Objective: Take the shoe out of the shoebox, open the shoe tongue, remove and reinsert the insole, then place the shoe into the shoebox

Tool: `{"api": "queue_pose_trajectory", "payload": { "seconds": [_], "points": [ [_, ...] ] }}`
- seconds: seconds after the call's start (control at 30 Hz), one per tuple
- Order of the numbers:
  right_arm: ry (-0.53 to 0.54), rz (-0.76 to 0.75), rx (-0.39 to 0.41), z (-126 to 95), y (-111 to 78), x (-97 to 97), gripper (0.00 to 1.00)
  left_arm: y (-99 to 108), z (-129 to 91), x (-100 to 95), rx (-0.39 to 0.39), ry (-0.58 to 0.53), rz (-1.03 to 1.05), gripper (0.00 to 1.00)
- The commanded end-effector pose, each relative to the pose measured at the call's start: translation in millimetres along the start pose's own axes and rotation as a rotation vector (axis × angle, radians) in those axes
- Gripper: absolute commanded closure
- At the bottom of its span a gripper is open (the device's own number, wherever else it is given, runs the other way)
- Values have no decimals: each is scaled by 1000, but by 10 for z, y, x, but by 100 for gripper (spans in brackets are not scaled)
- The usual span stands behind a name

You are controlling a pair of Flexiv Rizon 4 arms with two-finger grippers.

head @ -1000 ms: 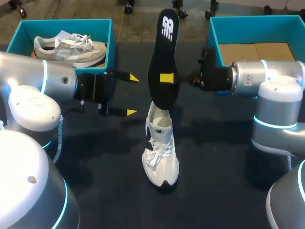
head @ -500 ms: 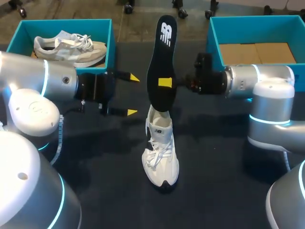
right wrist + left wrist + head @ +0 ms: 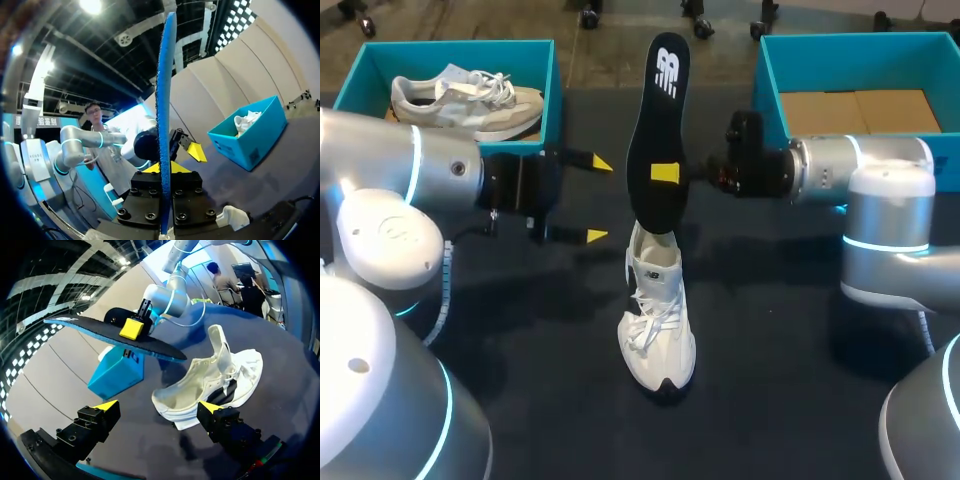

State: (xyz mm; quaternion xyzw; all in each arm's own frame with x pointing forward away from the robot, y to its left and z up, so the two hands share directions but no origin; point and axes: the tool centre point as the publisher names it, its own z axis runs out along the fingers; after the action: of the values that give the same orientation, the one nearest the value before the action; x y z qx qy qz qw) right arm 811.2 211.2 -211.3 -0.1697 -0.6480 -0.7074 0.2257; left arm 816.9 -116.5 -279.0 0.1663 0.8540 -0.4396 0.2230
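Teal left shoebox [image 3: 552, 80], at the table's far left corner, holds a beige shoe [image 3: 470, 100]. Just beside it, the left gripper [image 3: 598, 200] hangs with jaws wide apart, near the black insole [image 3: 658, 130]. The insole stands upright over the white shoe [image 3: 658, 310] at mid-table, covering its heel. The right gripper [image 3: 666, 172] is clamped on the insole, its far finger hidden. The right shoebox [image 3: 767, 70] is cut off.

Tabletop [image 3: 520, 380]: dark, matte, plain.

Carried directly on it:
- White shoe [image 3: 658, 320], at the middle. Stood sole down, toe toward the near edge, heel toward the far edge, tongue raised, laces loose.
- Left shoebox [image 3: 549, 95], teal, open-topped. Sat at the far left corner.
- Right shoebox [image 3: 770, 85], teal, open-topped. Sat at the far right corner, well apart from the other.

Touched neither box, the shoe.
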Motion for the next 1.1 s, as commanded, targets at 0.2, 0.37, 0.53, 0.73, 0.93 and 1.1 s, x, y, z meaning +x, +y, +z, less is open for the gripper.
{"api": "queue_pose_trajectory", "payload": {
  "seconds": [0.2, 0.37, 0.53, 0.73, 0.93, 1.1],
  "points": [
    [-6, -93, 76, 18, -78, -225, 100, 139, 81, 121, -32, 32, -95, 0],
    [-11, -80, 100, 36, -100, -286, 100, 215, 115, 167, -90, 47, -168, 0],
    [-11, -80, 100, 36, -100, -286, 100, 246, 127, 183, -138, 111, -229, 0],
    [-11, -80, 100, 36, -100, -286, 100, 253, 236, 272, -153, 164, -257, 0],
    [-14, -94, 98, 8, -120, -369, 100, 222, 329, 364, -168, 192, -257, 0],
    [-16, -98, 100, -11, -157, -406, 100, 252, 403, 459, -185, 221, -273, 0]
  ]
}}
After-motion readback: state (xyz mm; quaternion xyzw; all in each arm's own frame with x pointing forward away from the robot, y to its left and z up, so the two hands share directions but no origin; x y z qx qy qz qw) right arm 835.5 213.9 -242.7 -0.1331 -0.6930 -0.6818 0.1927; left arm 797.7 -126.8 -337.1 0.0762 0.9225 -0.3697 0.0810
